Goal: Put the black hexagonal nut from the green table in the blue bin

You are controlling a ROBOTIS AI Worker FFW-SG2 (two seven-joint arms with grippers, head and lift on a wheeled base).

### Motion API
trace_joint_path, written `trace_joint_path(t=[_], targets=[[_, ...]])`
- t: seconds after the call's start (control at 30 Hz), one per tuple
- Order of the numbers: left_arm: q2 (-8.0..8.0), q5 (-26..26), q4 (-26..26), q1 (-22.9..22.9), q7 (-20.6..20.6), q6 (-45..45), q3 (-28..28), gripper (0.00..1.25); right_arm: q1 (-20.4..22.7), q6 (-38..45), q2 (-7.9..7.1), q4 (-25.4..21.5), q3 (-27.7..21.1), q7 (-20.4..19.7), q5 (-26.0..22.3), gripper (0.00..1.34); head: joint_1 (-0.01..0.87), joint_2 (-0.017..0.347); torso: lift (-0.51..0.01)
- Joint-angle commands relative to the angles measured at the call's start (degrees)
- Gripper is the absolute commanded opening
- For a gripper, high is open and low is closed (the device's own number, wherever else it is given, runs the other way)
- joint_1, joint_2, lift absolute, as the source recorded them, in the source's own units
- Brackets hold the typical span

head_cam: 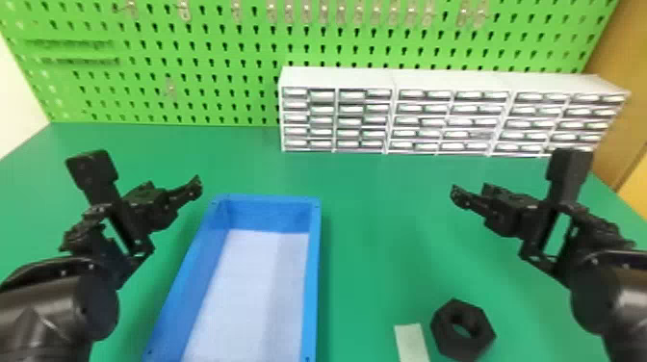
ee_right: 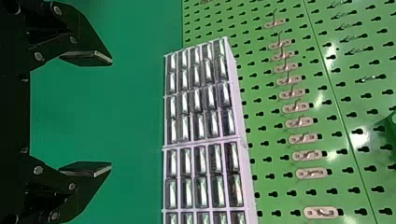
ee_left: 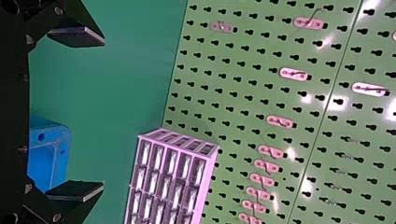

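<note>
Here's the green worktop [head_cam: 375, 231]: blue bin [head_cam: 313, 269], black nut [head_cam: 462, 345], pale strip [head_cam: 410, 342] just beside it, white drawers [head_cam: 452, 113] lining the back!

I can read no text, labels, brands, numbers or signs; drawer fronts [head_cam: 415, 108] too blurred to tell.

At the head view's bottom edge, the blue bin [head_cam: 313, 269] is cut off (a pale strip [head_cam: 411, 342] too, lower right); upper right, the drawers [head_cam: 407, 121] are blurred.
</note>
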Motion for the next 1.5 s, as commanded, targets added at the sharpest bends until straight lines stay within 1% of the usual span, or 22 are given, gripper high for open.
trace_joint_path(t=[0.0, 1.03, 1.1, 1.13, 1.2, 1.3, 1.47], targets=[[0.07, 0.0, 0.0, 0.0, 0.0, 0.0, 0.0, 1.06, 0.1, 0.0, 0.01, 0.0, 0.0, 0.0, 0.0, 0.87, 0.666, 0.032, -0.100], [0.07, 0.0, -0.1, -0.1, 0.0, 0.0, -0.1, 1.06, -0.1, 0.4, 0.01, -0.3, -0.1, 0.0, -0.3, 0.87, 0.666, 0.032, -0.100], [0.07, 0.0, 0.0, -0.1, 0.0, 0.0, -0.1, 1.06, -0.2, 2.1, 0.01, -0.7, -0.1, 0.0, -1.5, 0.87, 0.666, 0.032, -0.100], [0.07, 0.0, 0.0, -0.2, 0.1, 0.0, -0.1, 1.06, -0.4, 4.3, 0.10, -1.3, -0.4, 0.0, -2.4, 0.87, 0.666, 0.032, -0.100], [0.07, 0.0, 0.0, -0.2, 0.0, 0.0, -0.1, 1.06, -0.5, 7.7, 0.19, -2.7, -0.7, 0.0, -2.6, 0.87, 0.666, 0.032, -0.100], [0.07, 0.0, -0.1, -0.2, 0.0, 0.0, 0.0, 1.06, -0.8, 12.7, -0.69, -4.9, -0.4, -0.1, -3.2, 0.87, 0.666, 0.032, -0.100], [0.07, 0.0, -0.1, -0.2, 0.0, 0.0, 0.0, 1.06, -0.7, 21.6, -1.66, -7.1, -0.9, -0.1, -5.6, 0.87, 0.666, 0.032, -0.100]])
